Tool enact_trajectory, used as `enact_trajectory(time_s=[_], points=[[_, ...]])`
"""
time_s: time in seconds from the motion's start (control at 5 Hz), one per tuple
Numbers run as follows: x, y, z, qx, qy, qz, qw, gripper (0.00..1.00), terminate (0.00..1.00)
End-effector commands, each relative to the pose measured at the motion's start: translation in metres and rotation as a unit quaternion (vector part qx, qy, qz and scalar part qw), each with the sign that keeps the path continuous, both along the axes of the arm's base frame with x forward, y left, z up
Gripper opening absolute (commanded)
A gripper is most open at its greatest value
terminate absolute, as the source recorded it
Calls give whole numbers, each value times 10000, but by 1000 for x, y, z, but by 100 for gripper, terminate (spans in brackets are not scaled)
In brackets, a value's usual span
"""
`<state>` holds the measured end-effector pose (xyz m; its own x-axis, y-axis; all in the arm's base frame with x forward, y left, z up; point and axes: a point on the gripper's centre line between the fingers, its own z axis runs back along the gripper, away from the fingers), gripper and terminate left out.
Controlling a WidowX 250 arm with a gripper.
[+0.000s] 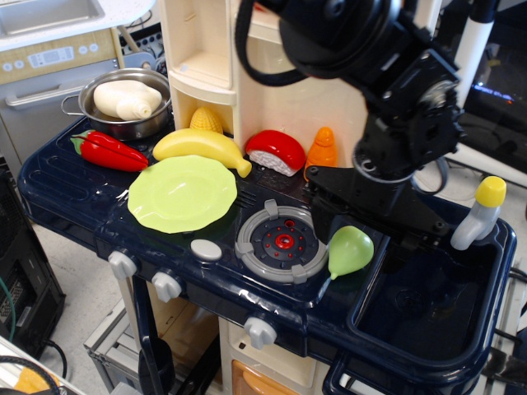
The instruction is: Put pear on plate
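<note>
Black gripper [362, 216] hangs directly over the smooth light-green toy pear [349, 251]; jaws' opening cannot be told. Scalloped light-green plastic plate [182, 193] sits well apart.

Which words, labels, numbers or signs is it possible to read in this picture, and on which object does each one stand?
No text can be read.
Grey appliance panel at top left: a small display and round buttons, too small and blurred to read.
Pear, plate, banana, burner: no marking visible.
</note>
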<state>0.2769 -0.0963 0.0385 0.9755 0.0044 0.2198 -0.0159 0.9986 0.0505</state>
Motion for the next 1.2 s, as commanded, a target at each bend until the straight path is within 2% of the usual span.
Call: enact_trajectory(time_s=[0.0, 0.2, 0.4, 0.6, 0.8, 1.0], points=[[9, 3, -16, -353, -260, 343, 9985, 100, 0], [4, 8, -14, -351, -193, 406, 9984, 0, 0], [-6, 40, 22, 130, 265, 266, 9992, 0, 0], [-8, 88, 48, 463, 819, -363, 9949, 0, 0], [-1, 136, 45, 598, 796, -821, 9916, 0, 0], [7, 177, 29, 493, 753, -985, 9911, 100, 0]])
